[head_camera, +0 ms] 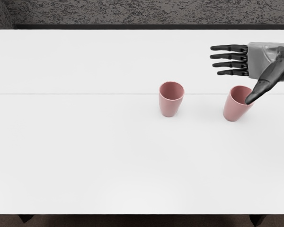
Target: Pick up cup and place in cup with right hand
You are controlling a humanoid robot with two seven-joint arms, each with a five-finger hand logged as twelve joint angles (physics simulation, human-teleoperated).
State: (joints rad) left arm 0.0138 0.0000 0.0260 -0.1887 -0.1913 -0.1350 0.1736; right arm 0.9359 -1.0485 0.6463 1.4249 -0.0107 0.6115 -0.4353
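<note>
My right hand (pixel 232 86) reaches in from the right edge with its fingers straight and spread and its thumb stretched out, holding nothing. Below the palm stands a pink cup (pixel 235 110); the thumb tip overlaps the right side of its rim in the view, and whether they touch I cannot tell. A second pink cup (pixel 169 105) stands upright to the left, apart from the first. Both have their open mouths facing up.
The white table (pixel 85 151) fills most of the view, with a thin seam running across it. Its far edge lies near the top against a dark textured surface, its near edge close to the bottom.
</note>
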